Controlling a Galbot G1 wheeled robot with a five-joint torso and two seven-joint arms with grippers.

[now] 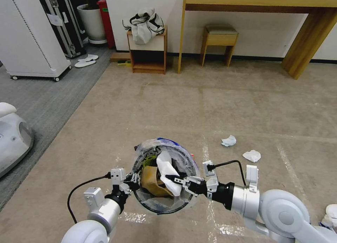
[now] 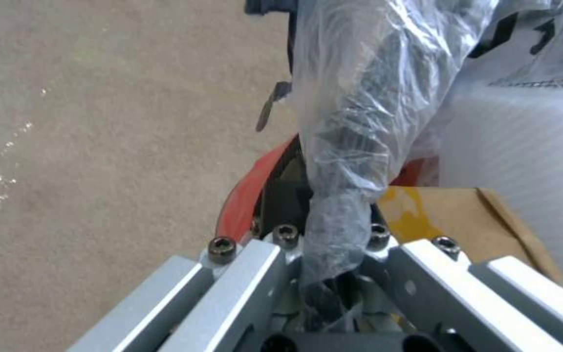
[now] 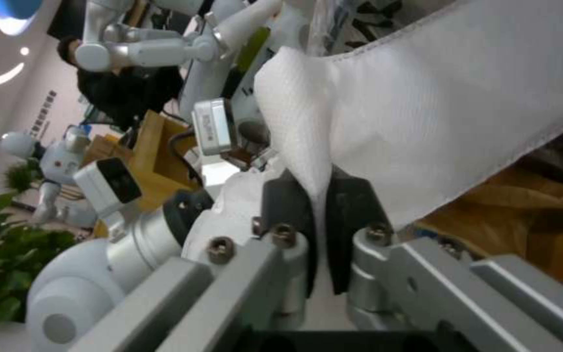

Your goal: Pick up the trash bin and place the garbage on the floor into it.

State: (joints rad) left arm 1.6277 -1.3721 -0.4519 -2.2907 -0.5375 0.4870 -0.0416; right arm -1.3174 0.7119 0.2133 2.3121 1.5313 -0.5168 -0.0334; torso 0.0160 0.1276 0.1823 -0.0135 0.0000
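Observation:
My left gripper (image 1: pixel 134 181) is shut on the liner at the near-left rim of the trash bin (image 1: pixel 154 205) and holds it above the floor (image 1: pixel 210 95). The left wrist view shows that gripper (image 2: pixel 324 215) pinching the crinkled clear liner (image 2: pixel 359 98). My right gripper (image 1: pixel 175 180) is over the bin's mouth, shut on a flat white insole-like piece (image 1: pixel 166 171) that stands in the bin; its dark pads (image 3: pixel 288 205) clamp the piece's edge (image 3: pixel 438 98). A crumpled brown paper bag (image 1: pixel 151 181) lies inside. Two crumpled white tissues (image 1: pixel 229 140) (image 1: pixel 251 155) lie on the carpet to the right.
A small wooden side table (image 1: pixel 147 50) with a bag, a stool (image 1: pixel 219 39) and a long wooden desk (image 1: pixel 259 0) line the far wall. White slippers (image 1: pixel 86 60) and a white cabinet (image 1: pixel 28 32) stand on grey carpet at left. A white robot base (image 1: pixel 10 137) is near left.

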